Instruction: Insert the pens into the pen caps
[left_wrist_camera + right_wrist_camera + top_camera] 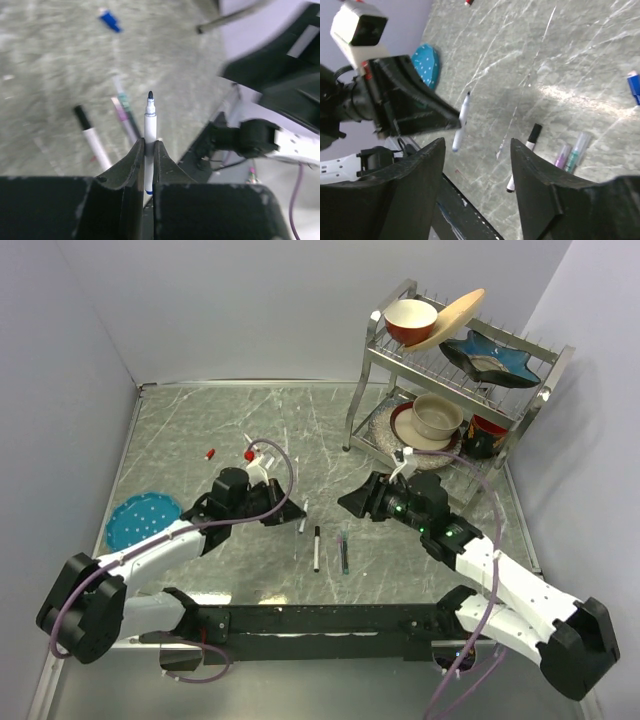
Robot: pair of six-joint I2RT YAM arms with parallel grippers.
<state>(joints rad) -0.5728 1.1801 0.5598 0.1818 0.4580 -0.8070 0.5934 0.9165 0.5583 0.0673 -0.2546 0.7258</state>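
Left tool (148,146) pinched on a white pen (150,122), dark tip pointing out past the fingers; the pen looks lifted off the table (200,420). Right tool (477,145) spread, nothing between its fingers, facing the held pen. Lying just beyond the tools: black-ended pen (316,548), then teal pen (344,552) and purple pen (561,154) side by side. The black end looks thicker than its barrel, possibly a cap already on; cannot tell. Farther out, blue cap (109,20) and red cap (211,453) lie loose. Judgement: early stage, one pen picked up, no capping confirmed, three pens waiting. Far right, dish rack (362,390): red bowl (410,320), wooden plate (458,312) and blue dish (490,355) on top, beige cup (437,415) below; no pens or caps visible in them.
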